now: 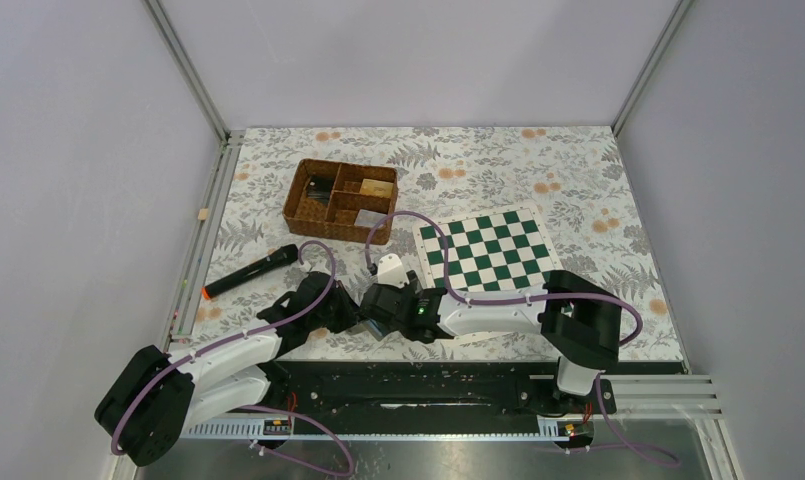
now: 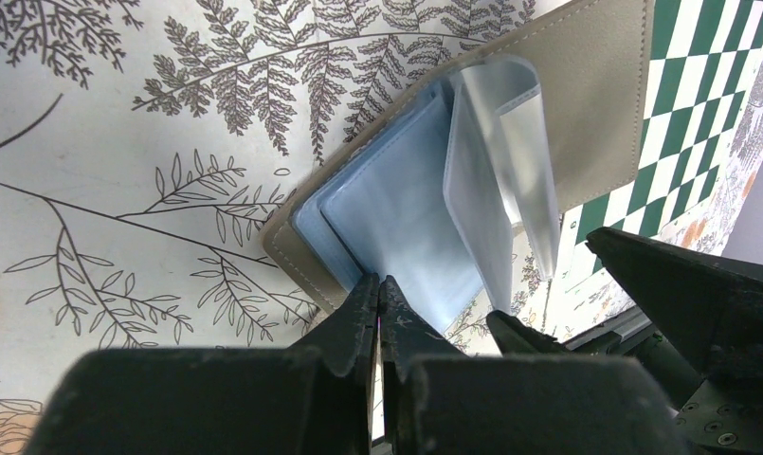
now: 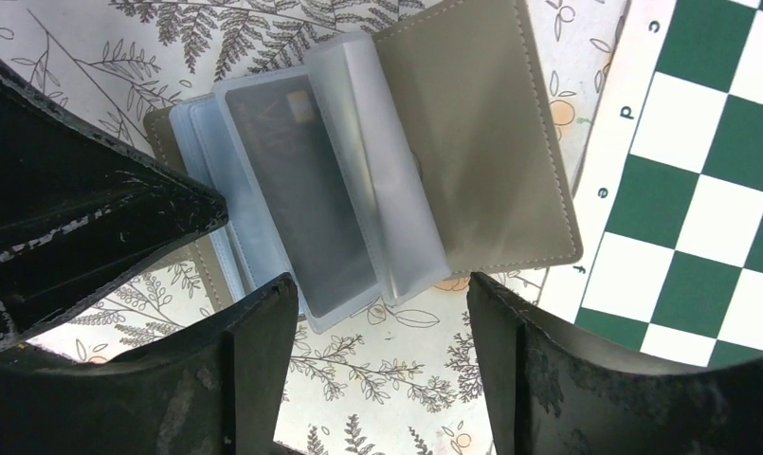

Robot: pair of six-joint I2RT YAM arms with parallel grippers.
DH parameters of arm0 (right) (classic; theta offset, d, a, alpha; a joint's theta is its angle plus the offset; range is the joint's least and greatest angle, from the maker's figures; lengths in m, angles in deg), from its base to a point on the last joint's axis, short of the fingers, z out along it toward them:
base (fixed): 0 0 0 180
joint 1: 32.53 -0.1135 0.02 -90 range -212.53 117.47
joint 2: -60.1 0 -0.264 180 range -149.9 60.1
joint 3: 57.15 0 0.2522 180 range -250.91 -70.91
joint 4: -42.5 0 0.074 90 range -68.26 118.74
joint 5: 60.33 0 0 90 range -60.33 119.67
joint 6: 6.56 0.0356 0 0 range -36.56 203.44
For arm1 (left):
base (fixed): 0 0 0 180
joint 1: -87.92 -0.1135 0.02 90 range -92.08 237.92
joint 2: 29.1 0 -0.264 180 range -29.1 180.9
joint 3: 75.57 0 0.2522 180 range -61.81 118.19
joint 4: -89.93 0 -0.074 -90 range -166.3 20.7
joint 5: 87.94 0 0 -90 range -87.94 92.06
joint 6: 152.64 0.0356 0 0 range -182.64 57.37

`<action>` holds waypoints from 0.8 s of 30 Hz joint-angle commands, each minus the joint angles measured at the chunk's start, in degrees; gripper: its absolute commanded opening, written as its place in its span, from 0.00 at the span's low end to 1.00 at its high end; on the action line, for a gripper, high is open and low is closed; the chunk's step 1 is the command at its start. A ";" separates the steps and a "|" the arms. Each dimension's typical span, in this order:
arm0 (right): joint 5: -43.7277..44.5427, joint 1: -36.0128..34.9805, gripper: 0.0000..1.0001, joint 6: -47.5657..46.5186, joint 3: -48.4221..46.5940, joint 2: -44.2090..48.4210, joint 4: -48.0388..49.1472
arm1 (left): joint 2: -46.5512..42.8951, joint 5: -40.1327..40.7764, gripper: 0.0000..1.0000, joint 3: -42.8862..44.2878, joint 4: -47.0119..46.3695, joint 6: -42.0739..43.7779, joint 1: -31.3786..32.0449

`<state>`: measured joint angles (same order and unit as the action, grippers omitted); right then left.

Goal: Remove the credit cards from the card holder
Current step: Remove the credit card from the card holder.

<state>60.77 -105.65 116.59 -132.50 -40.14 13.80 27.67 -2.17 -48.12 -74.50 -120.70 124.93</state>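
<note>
The card holder (image 3: 472,142) lies open on the fern-patterned table, grey cover flat, also seen as the card holder (image 2: 595,104) and, pale and small, the card holder (image 1: 388,266). Its clear sleeves (image 3: 377,180) fan up from the spine. One sleeve shows a dark credit card (image 3: 301,190) inside. My left gripper (image 2: 382,284) is shut, its tips resting against the near edge of the light blue sleeves (image 2: 396,218). My right gripper (image 3: 379,284) hangs open just over the holder's near edge, the sleeve ends between its fingers, touching neither.
A green and white chessboard (image 1: 488,250) lies right of the holder, its corner under the cover. A brown wicker basket (image 1: 340,200) stands at the back. A black microphone with an orange tip (image 1: 250,272) lies left. The two arms meet close together.
</note>
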 commanded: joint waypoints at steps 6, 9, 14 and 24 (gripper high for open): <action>6.57 0.33 0.70 -1.71 0.38 3.57 -1.07 | 0.85 2.78 0.00 -0.56 4.30 1.12 0.07; 5.23 2.45 0.69 -1.99 1.26 4.49 -0.80 | 0.63 2.89 0.00 -0.53 4.51 1.14 0.05; -1.20 6.43 0.71 -4.25 4.47 6.96 3.87 | 0.47 3.31 0.00 -0.51 5.10 1.35 0.05; -15.59 14.48 0.80 -6.49 7.75 7.05 10.77 | 0.97 3.48 0.00 -0.46 5.27 1.55 0.07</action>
<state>51.78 -93.41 111.76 -125.44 -34.72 20.05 27.65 -1.93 -48.12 -74.46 -120.70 124.93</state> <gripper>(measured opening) 0.802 0.006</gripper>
